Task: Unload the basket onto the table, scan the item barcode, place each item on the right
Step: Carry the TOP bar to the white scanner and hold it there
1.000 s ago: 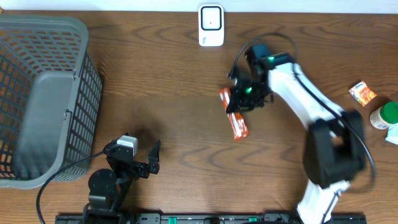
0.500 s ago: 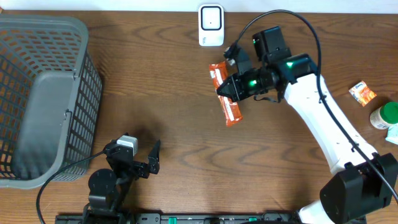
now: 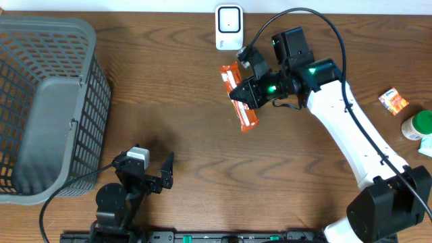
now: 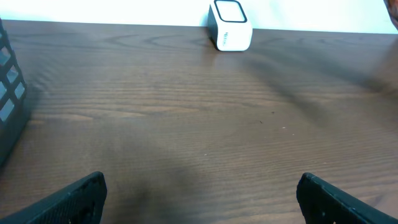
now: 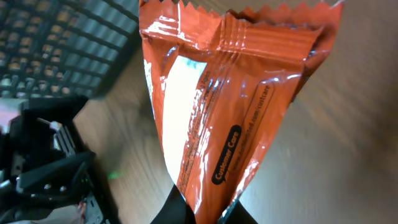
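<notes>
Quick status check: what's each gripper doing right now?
The left gripper is open, holding nothing.
The right gripper is closed on the orange packet.

Checkout-style test bench, white scanner (image 3: pixel 229 27), grey basket (image 3: pixel 94 88) (plastic mesh), wooden table (image 3: pixel 169 101)

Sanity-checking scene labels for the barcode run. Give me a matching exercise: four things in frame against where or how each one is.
Things
1. orange packet
2. scanner
3. basket
4. left gripper

Place or state
A. open, at the near edge of the table
B. middle of the far edge
C. far left side
D. pinched in the right gripper

Pairs: 1-D, 2-B, 3-C, 4-A
</notes>
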Tool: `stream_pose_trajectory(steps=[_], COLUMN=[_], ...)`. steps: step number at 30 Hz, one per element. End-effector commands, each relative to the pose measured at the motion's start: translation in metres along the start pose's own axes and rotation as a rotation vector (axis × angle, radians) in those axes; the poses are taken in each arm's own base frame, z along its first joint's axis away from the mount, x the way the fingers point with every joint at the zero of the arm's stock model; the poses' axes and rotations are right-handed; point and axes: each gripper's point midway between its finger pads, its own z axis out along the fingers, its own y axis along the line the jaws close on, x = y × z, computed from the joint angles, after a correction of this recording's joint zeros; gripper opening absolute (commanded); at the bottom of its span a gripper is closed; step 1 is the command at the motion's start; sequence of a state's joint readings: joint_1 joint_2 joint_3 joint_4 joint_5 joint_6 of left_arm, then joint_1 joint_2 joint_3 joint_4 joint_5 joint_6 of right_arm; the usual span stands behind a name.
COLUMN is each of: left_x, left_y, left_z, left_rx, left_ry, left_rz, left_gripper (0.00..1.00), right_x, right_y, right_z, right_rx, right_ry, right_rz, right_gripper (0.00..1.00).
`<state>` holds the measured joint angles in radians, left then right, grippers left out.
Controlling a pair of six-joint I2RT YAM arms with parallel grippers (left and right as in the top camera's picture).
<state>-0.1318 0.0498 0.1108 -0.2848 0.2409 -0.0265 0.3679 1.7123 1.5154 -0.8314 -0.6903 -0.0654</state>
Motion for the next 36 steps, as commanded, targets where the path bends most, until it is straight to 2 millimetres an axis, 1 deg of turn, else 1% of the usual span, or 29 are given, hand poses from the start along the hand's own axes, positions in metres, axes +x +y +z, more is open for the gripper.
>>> stream_pose_trajectory(steps=[1,3,5,6,7,8,10,12,14,15,17,19,23,25,29,31,32,36], left_x=[0.012,0.012,0.012,0.012,0.012,0.012,0.012,0.012,0.012,0.012,0.012,0.012,0.012,0.012,0.012,0.012,0.012,0.012], left_y=[0.000,0.000,0.000,0.000,0.000,0.000,0.000,0.000,0.000,0.000,0.000,0.000,0.000,0.000,0.000,0.000,0.000,0.000], left_z=[0.002,0.002,0.002,0.002,0.002,0.002,0.002,0.002,0.002,0.002,0.002,0.002,0.002,0.002,0.002,0.002,0.002,0.002], left_rx=[0.004,0.004,0.004,0.004,0.004,0.004,0.004,0.004,0.004,0.004,0.004,0.004,0.004,0.004,0.004,0.004,0.004,0.004], left_ry=[0.034,0.034,0.034,0.034,0.034,0.034,0.034,0.034,0.034,0.034,0.034,0.034,0.034,0.034,0.034,0.034,0.034,0.034], left_rz=[-0.012,-0.012,-0.012,-0.012,-0.012,-0.012,-0.012,-0.012,-0.012,-0.012,-0.012,-0.012,-0.012,-0.012,-0.012,-0.012,-0.012,-0.011], left_gripper=[0.98,0.98,0.98,0.98,0.98,0.98,0.98,0.98,0.98,0.98,0.98,0.98,0.98,0.98,0.98,0.98,0.98,0.98], right_x=[-0.022,-0.034,-0.047,-0.055,-0.067,-0.076,-0.094,-0.114,-0.131,-0.149,-0.165,-0.176,-0.200,-0.206,-0.210,-0.214,-0.221,-0.236], right_y=[0.036,0.041,0.040,0.031,0.014,0.001,-0.021,-0.036,-0.048,-0.067,-0.090,-0.102,-0.114,-0.118,-0.127,-0.133,-0.141,-0.158], right_z=[-0.018,-0.029,-0.040,-0.044,-0.048,-0.051,-0.055,-0.054,-0.049,-0.045,-0.045,-0.042,-0.026,-0.020,-0.006,0.004,0.011,0.028], right_rx=[-0.102,-0.082,0.002,0.102,0.268,0.394,0.598,0.734,0.805,0.897,1.018,1.086,1.152,1.176,1.203,1.193,1.184,1.161], right_ry=[-0.103,-0.156,-0.212,-0.238,-0.268,-0.290,-0.327,-0.373,-0.421,-0.477,-0.547,-0.600,-0.737,-0.808,-0.908,-0.918,-0.928,-0.952], right_rz=[-0.188,-0.236,-0.286,-0.308,-0.328,-0.353,-0.400,-0.449,-0.475,-0.488,-0.484,-0.502,-0.601,-0.634,-0.662,-0.686,-0.701,-0.726], right_gripper=[0.01,0.01,0.01,0.01,0.02,0.01,0.02,0.02,0.02,0.01,0.02,0.02,0.02,0.02,0.01,0.01,0.01,0.02])
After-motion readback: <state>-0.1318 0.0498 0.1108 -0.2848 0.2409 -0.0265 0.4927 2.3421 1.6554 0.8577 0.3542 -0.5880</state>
